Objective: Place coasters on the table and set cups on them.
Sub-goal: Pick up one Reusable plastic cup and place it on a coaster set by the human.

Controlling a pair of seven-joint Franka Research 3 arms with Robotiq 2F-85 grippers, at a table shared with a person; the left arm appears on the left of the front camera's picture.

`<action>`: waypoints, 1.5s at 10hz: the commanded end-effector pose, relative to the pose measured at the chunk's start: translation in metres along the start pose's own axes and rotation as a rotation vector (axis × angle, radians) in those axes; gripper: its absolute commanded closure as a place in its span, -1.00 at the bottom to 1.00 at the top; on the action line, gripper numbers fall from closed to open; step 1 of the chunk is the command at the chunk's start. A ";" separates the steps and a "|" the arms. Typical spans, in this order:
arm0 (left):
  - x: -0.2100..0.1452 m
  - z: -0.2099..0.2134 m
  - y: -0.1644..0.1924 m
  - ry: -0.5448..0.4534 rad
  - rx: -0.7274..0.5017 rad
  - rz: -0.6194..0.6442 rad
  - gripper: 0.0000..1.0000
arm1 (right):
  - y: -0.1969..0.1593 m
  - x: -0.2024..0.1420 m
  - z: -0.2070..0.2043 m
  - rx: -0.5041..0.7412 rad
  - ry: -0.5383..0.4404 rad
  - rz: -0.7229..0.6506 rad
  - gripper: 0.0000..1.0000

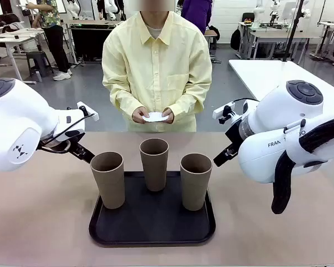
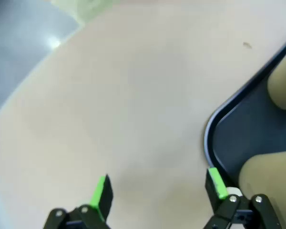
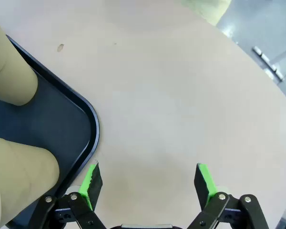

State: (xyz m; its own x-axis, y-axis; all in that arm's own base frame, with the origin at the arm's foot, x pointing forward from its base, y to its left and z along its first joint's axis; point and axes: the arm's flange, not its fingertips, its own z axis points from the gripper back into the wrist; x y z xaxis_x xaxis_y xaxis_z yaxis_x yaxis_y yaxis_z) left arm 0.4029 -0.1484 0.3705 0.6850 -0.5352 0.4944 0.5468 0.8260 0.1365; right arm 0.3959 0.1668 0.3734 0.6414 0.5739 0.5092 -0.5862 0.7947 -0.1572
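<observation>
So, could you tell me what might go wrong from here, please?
The cups stand close together on the tray, so the open left claw or right claw could tip a neighbour while reaching for one. The coasters are in the person's hands, none on the table; a claw moving in might meet those hands.

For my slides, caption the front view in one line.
Three cups stand on a black tray between the left arm and right arm while a person across the table holds white coasters.

Coasters (image 1: 155,117) partly behind person's hands (image 1: 139,115)
</observation>
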 end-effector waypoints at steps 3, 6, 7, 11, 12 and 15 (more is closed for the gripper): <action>0.002 0.001 -0.001 -0.004 0.000 -0.002 -1.00 | 0.000 0.000 0.000 0.000 0.000 0.000 -1.00; 0.002 0.001 -0.001 -0.004 0.000 -0.002 -1.00 | 0.000 0.000 0.000 0.000 0.000 0.000 -1.00; 0.002 0.001 -0.001 -0.004 0.000 -0.002 -1.00 | 0.000 0.000 0.000 0.000 0.000 0.000 -1.00; 0.002 0.001 -0.001 -0.004 0.000 -0.002 -1.00 | 0.000 0.000 0.000 0.000 0.000 0.000 -1.00; 0.002 0.001 -0.001 -0.004 0.000 -0.002 -1.00 | 0.000 0.000 0.000 0.000 0.000 0.000 -1.00; 0.000 0.000 -0.001 0.000 -0.001 -0.003 -1.00 | 0.000 0.000 0.000 0.000 0.000 0.000 -1.00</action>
State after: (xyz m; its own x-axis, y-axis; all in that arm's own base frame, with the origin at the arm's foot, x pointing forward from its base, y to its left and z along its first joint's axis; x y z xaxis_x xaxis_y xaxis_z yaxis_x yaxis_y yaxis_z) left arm 0.4025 -0.1494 0.3705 0.6835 -0.5372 0.4942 0.5489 0.8246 0.1372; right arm 0.3959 0.1668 0.3734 0.6414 0.5740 0.5091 -0.5863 0.7947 -0.1574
